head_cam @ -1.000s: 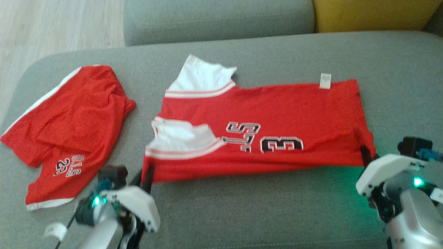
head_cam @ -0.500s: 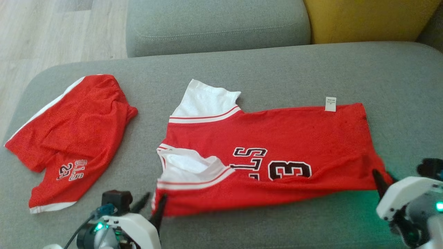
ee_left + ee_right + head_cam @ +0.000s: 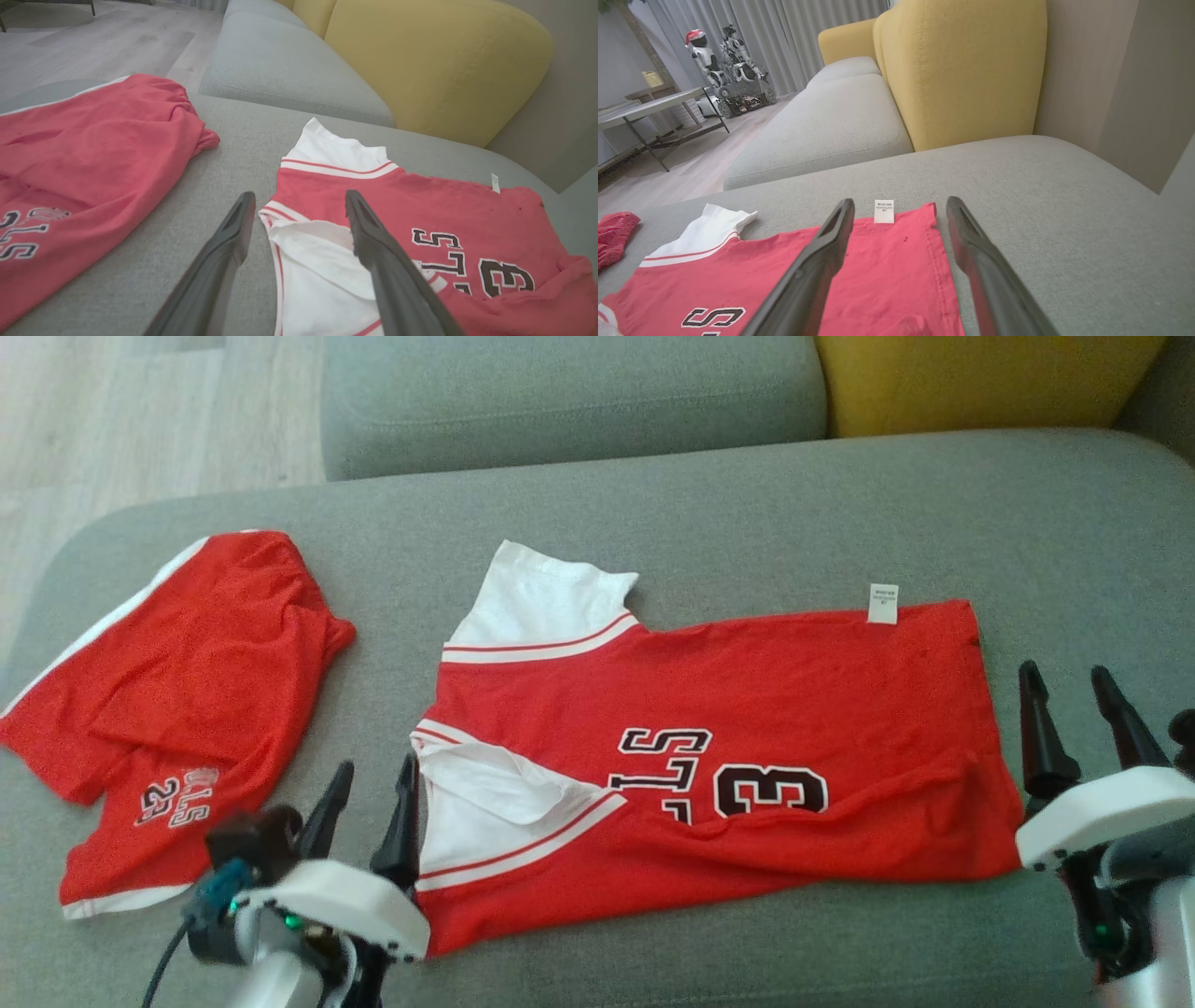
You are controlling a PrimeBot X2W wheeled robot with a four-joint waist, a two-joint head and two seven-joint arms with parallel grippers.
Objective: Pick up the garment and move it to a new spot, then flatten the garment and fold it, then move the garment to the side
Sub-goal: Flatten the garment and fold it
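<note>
One jersey — between left claw and right claw

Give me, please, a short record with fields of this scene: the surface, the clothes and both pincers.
surface: grey sofa
jersey: red, spread in the middle, white sleeves toward the robot's left, near edge folded over part of the number
tag: white, at the jersey's far edge
shorts: red, rumpled, left of the jersey, apart from it
left pincer: open, empty, at the jersey's sleeve end
right pincer: open, empty, at the jersey's hem end
</note>
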